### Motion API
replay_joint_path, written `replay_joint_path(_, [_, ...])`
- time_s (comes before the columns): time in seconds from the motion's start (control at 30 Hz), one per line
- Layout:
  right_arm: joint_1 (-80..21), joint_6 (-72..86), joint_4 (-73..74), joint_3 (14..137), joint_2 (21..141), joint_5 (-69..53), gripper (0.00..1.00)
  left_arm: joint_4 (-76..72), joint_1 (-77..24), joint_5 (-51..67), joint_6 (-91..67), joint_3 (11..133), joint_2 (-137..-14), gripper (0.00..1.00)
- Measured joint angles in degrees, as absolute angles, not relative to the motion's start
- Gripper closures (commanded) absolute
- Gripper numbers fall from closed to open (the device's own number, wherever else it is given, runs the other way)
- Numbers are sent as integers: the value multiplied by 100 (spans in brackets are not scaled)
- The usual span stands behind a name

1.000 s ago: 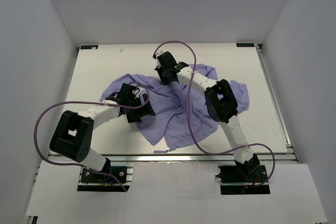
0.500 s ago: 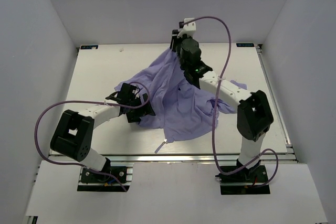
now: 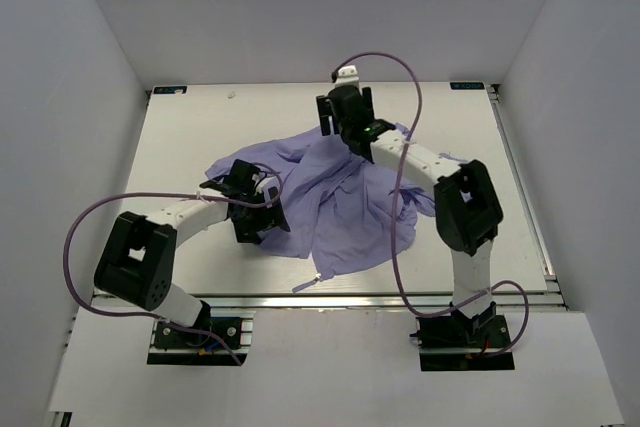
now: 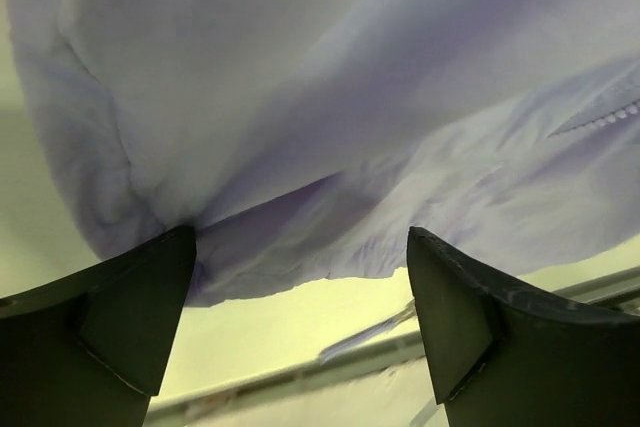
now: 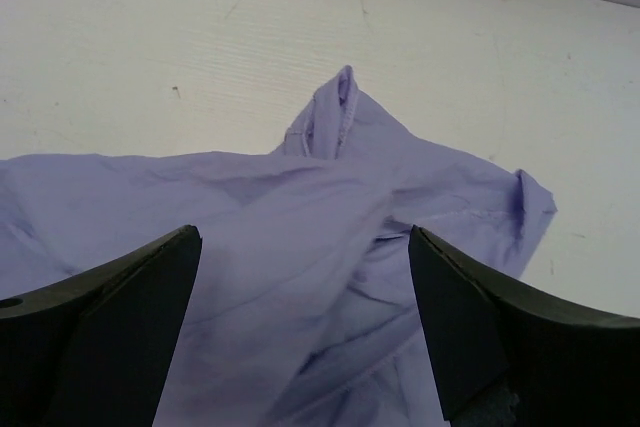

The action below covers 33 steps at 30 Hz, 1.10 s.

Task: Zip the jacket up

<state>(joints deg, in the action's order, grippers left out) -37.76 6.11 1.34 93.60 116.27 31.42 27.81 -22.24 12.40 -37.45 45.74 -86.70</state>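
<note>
The lavender jacket lies crumpled in the middle of the white table. My right gripper hovers open over the jacket's far edge, apart from the cloth. Seen from the right wrist, wrinkled fabric lies below the right gripper, with nothing between its fingers. My left gripper sits low at the jacket's left side. It is open, with a fold of the jacket draped just beyond its fingertips. A run of zipper teeth shows at the right.
An aluminium rail runs along the table's near edge. White walls enclose the left, right and back. Purple cables loop off both arms. A thin strip of the jacket pokes toward the front rail.
My right gripper lifted the jacket's far part up and back, then opened and let it go; the cloth has dropped flat. The left gripper stayed open in place.
</note>
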Motion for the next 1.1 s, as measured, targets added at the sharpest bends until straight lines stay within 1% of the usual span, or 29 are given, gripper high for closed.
replay_joint_path(0.13, [-3623, 956, 963, 9247, 10836, 2864, 11, 3645, -2224, 976, -3717, 4578, -8440, 2])
replay_joint_path(0.23, [-3540, 1393, 1273, 8206, 9539, 2742, 11, 4176, -2224, 775, -3686, 4661, -8162, 2])
replay_joint_path(0.33, [-3538, 1881, 1393, 6810, 8171, 2425, 11, 4637, -2224, 617, -3640, 5162, -7979, 2])
replay_joint_path(0.43, [-3538, 2311, 1481, 5618, 7363, 1811, 11, 4681, -2226, 602, -3579, 5800, -7907, 2])
replay_joint_path(0.57, [-3540, 2639, 1575, 4689, 7330, 932, 11, 4447, -2274, 808, -3489, 6241, -7881, 2])
replay_joint_path(0.7, [-3562, 2810, 1562, 4372, 7585, 578, 11, 4141, -2541, 1096, -3448, 6563, -8276, 2])
replay_joint_path(0.9, [-3485, 3063, 1444, 4375, 8147, 825, 11, 3614, -3083, 1623, -3369, 7349, -9810, 2])
replay_joint_path(1.1, [-2777, 3148, 1304, 4473, 8722, 1048, 11, 3540, -3124, 1730, -3317, 8053, -11249, 2])
